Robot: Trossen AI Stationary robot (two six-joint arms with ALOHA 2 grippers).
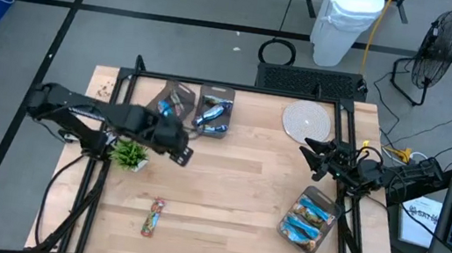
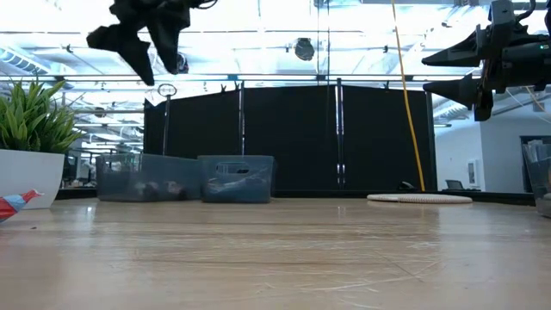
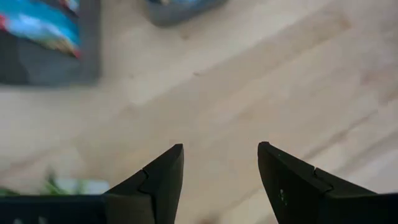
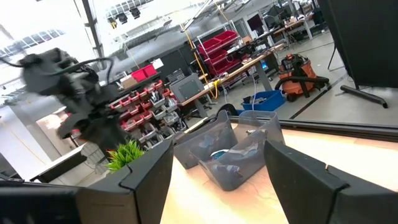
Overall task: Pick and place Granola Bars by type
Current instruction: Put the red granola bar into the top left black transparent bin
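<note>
One granola bar [image 1: 153, 216], in a red and blue wrapper, lies flat on the near-left part of the table; the low view shows this bar [image 2: 17, 203] at its left edge. Other bars lie in the far bin [image 1: 215, 112] and in the near-right bin [image 1: 310, 220]. My left gripper [image 1: 184, 153] [image 3: 221, 149] hovers open and empty above bare wood, just near of the two far bins. My right gripper [image 1: 309, 154] [image 4: 217, 146] is open and empty, raised above the right side of the table, pointing left.
A second far bin [image 1: 172, 101] stands beside the first. A small green plant [image 1: 129, 155] sits under the left arm. A round white disc [image 1: 308, 120] lies at the far right. A black frame runs along the far edge. Bare wood lies across the middle.
</note>
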